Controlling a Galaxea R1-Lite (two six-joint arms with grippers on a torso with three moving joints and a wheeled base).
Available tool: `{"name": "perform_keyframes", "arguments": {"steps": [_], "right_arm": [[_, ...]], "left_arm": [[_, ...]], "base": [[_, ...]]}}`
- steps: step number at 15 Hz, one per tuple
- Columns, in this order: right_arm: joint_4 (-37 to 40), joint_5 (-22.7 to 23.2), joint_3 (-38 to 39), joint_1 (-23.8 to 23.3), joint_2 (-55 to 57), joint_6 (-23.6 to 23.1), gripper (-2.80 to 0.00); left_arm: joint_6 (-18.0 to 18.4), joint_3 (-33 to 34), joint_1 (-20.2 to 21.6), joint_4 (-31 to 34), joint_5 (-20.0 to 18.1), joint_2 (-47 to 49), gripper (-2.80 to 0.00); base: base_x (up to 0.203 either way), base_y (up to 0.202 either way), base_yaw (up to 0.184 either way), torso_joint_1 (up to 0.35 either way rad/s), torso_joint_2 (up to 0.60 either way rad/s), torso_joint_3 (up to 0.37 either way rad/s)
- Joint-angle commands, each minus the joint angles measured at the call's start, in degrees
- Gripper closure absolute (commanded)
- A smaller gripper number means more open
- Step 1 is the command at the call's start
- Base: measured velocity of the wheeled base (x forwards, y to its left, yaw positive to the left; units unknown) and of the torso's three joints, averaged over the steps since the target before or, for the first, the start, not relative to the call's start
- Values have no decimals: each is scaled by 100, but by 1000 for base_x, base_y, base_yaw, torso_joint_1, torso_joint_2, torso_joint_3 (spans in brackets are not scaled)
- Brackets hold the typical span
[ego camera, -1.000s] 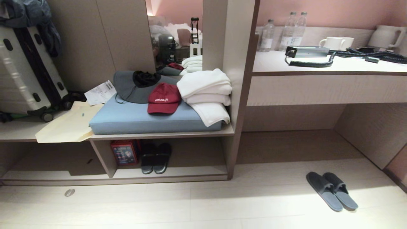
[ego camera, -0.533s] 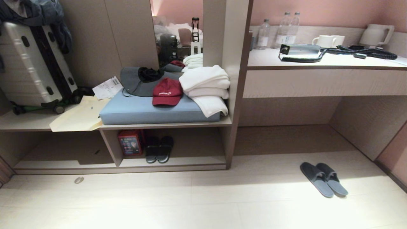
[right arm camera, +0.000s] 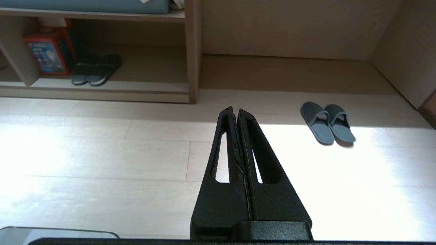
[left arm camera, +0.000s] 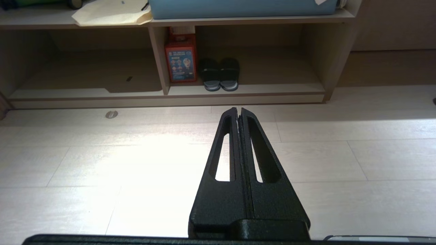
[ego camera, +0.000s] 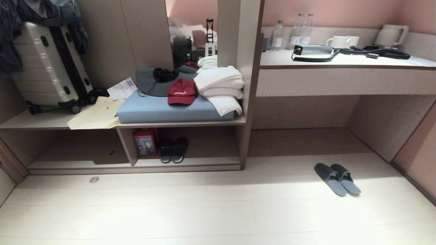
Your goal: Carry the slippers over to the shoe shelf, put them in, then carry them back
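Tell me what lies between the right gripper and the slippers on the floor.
Only bare pale floor lies between the shut right gripper and the slippers, as the right wrist view shows.

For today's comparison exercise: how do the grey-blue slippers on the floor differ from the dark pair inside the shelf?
The thin grey-blue slippers lie angled on open floor; the dark pale-rimmed slippers sit straight inside the beige wood-grain shoe shelf. Both pairs lie side by side.

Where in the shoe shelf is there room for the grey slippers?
In the shoe shelf, bare board lies right of the dark pair, up to the side wall. The red box crowds the left end by the divider. The slippers lie on the floor.
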Motion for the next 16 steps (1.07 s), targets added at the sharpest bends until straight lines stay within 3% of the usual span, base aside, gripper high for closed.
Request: {"name": "perform_keyframes", "arguments": {"steps": [1,16], "right_arm": [[-1,-2,0,3,5,3,0],[-1,-2,0,3,5,-6,0]], "left_arm": [[-2,0,0,-6,1,6,0],[-2,0,0,-6,1,6,0]], "base": [[-198,0,1,0,2,2],[-196,0,1,1,4,4]]}}
